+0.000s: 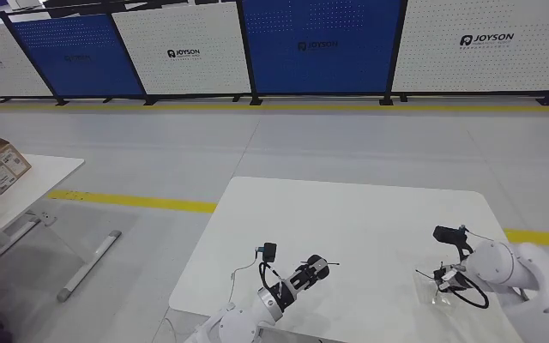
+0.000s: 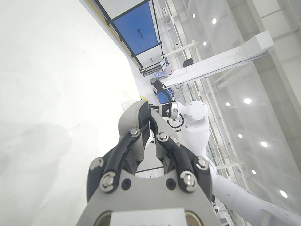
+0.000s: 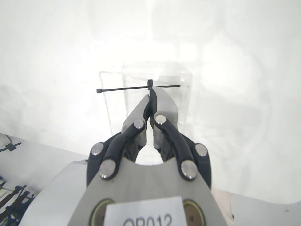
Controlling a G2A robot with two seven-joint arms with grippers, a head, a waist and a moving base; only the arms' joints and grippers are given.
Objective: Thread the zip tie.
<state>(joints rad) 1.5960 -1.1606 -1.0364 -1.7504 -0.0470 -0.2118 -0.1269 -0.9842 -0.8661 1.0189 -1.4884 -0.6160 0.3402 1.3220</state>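
— What is the zip tie (image 3: 124,88) made of, and where is it?
— It is a thin black plastic strap, straight and stiff, with a small square head at one end and a tapered point at the other. It hangs in the air over the white desk (image 1: 343,214), at the tips of the right gripper (image 3: 150,95), above a clear, hard-walled plastic box (image 3: 105,104).
— Which way does it run?
— Its long axis lies crosswise to the fingers (image 3: 137,109), about level with the desk. A second little black block sits on the strap right at the fingertips. I cannot tell whether that is another tie's head.
— And the fingers themselves?
— They are smooth grey metal with ribbed black pads. The right pair is pressed together on the tie. The left gripper (image 2: 149,111), well apart and over the desk's near edge, has its pads closed on a thin black strap (image 2: 141,130).
— Anything else?
— More black ties (image 3: 10,146) lie on a grey surface.
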